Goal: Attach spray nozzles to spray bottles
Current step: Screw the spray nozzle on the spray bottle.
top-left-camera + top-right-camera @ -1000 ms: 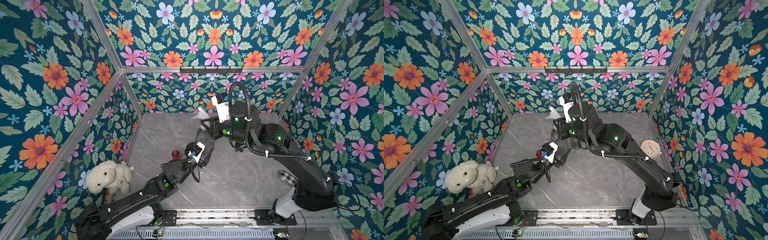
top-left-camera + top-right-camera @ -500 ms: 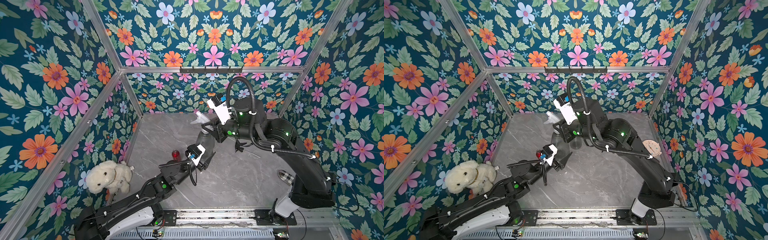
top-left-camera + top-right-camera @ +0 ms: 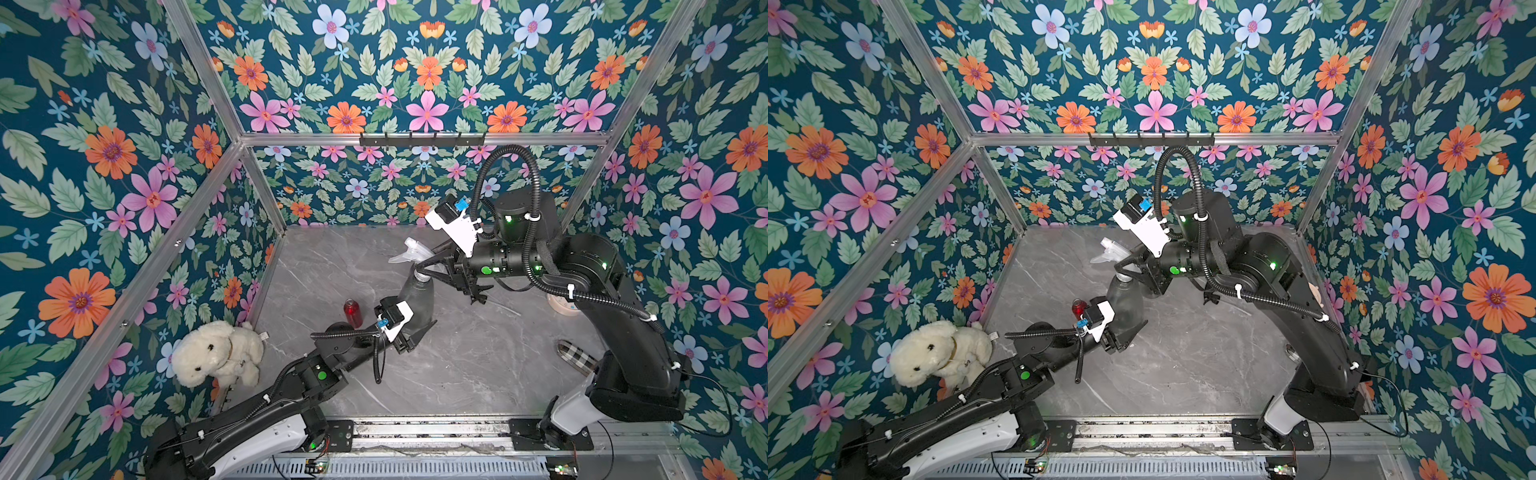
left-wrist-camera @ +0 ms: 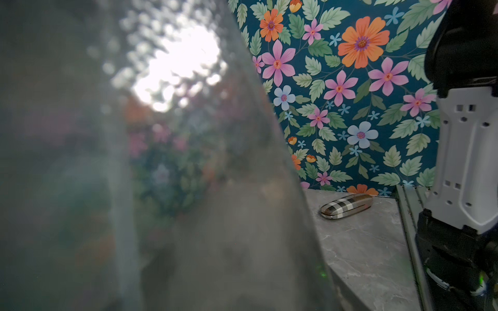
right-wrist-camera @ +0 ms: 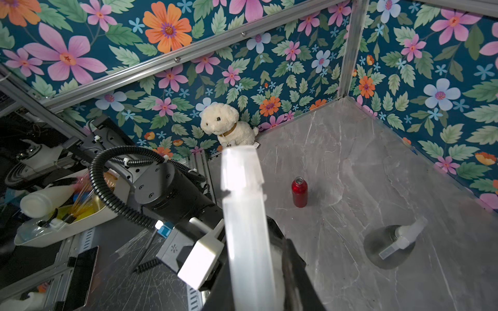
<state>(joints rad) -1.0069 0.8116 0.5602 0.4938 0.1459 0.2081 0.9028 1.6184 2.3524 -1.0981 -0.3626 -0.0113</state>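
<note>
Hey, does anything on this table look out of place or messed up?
Nothing looks spilled or broken. Two things seem unrelated to the job: a cream plush dog sitting in the corner against the wall, and a plaid case lying near the right arm base.

Robot lab test cell. Boxed in by bare aluminium frame (image 3: 291, 138) filled with printed floral wall panels (image 3: 428, 75). Grey marble-look tabletop (image 3: 457, 365) for a work surface. Along the bottom edge of both top views, a metal rail (image 3: 428, 428) carrying left arm (image 3: 249, 419) and right arm (image 3: 623, 332). Exposed corrugated cable conduit (image 3: 533, 174) and green status lights (image 3: 485, 270) on the hardware. Black hook bar (image 3: 422, 141) at centre of the back frame. Odd props scattered about: plush dog (image 3: 216, 353) lower left, plaid case (image 3: 577, 357) lower right. Beyond the frame, seen from the right wrist: plastic tray (image 5: 43, 233) of brushes and oddments, white bottle (image 5: 45, 200) lying on it.
</note>
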